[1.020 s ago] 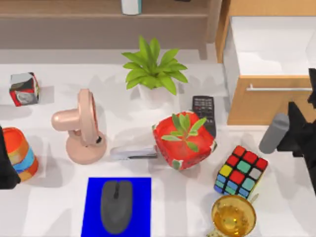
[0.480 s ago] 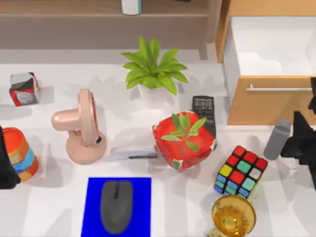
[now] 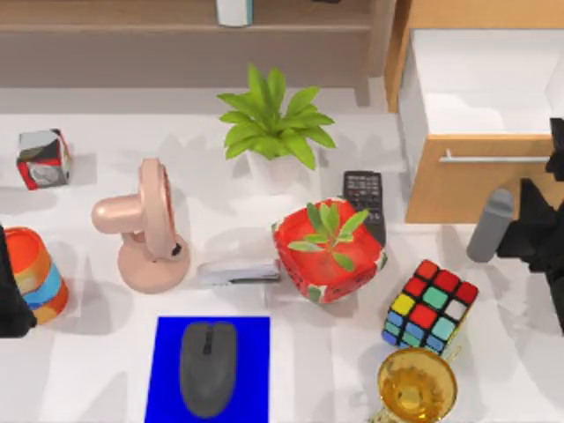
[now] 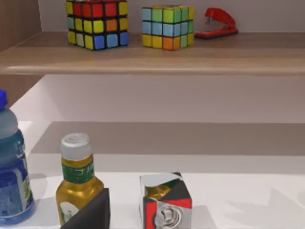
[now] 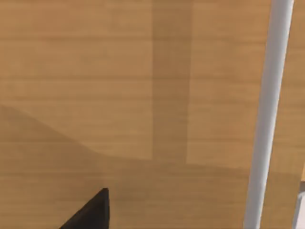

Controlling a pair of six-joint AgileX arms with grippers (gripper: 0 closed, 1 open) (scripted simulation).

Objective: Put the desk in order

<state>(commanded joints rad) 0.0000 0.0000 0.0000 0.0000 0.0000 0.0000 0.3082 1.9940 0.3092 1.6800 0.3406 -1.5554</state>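
The desk (image 3: 106, 370) is a white tabletop crowded with small things. At its right edge my right gripper (image 3: 513, 233) is empty, the grey cylinder (image 3: 489, 225) being part of its wrist, and is held just in front of the open drawer's light-wood front (image 3: 458, 189). The right wrist view looks close at that wood front (image 5: 119, 95) and its white handle bar (image 5: 267, 114), with one dark fingertip (image 5: 90, 212) at the edge. My left gripper (image 3: 11, 300) is parked at the table's left edge beside a striped cup (image 3: 37, 273).
On the desk stand a pink fan (image 3: 145, 225), a leafy plant (image 3: 273, 128), a red pot plant (image 3: 328, 251), a remote (image 3: 363, 198), a grey stapler (image 3: 236, 271), a colour cube (image 3: 430, 304), a gold cup (image 3: 416, 386) and a mouse (image 3: 208, 366) on a blue mat (image 3: 167, 335). The drawer (image 3: 480, 88) is white inside.
The right gripper dipped toward the table's front, then moved back toward the drawer front with the grey cylinder of its wrist, which now stands more upright. The left arm has not moved.
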